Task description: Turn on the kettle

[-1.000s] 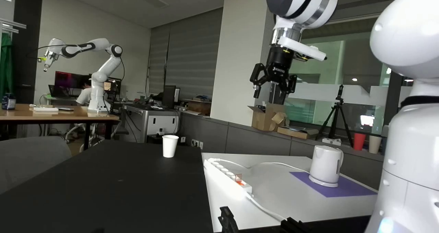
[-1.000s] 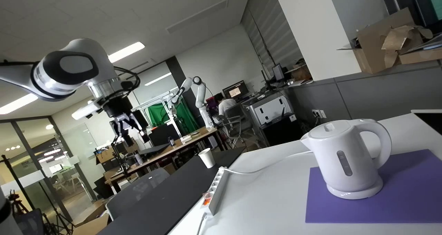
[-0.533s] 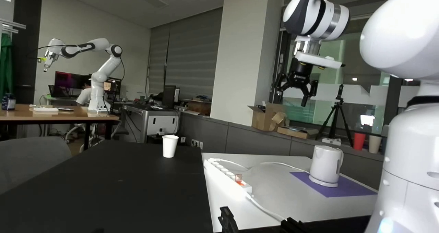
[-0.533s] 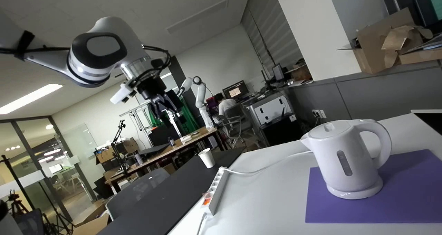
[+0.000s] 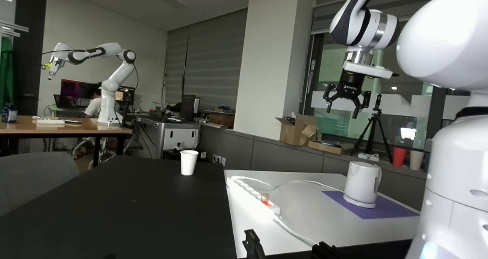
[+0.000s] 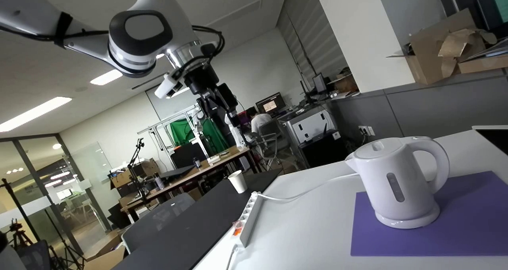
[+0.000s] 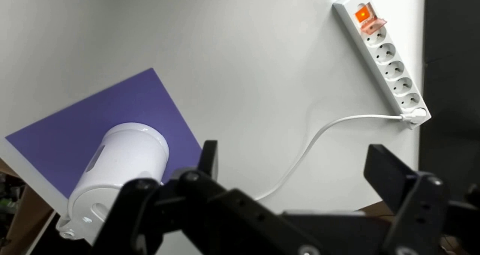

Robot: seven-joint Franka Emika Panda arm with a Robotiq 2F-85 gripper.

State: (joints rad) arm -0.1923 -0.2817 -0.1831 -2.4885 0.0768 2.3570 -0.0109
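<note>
Wrist view: a gripper is shown with its fingers spread wide; white tabletop and a stretch of cord are framed between them.
Gripper height: held high in both exterior views, fingers pointed down, well apart from all that is set on the tabletop.
Kettle: white, stood upright with lid seated, on a purple mat laid on the tabletop; handle and spout are seen in an exterior view, the spout turned to the side nearer the power strip. Partly covered by the gripper's black linkage in the wrist view.
Power strip: laid near the tabletop's edge, beside the dark table. Orange switch is seen lit, its see-through cover raised.
Cord: plugged into the strip at the end away from the switch, run in a curve toward the kettle.
Paper cup: stood upright on the dark table, well apart from kettle and gripper.
Background: another robot arm is mounted on a wooden table; an opened cardboard box is shown in both exterior views.
</note>
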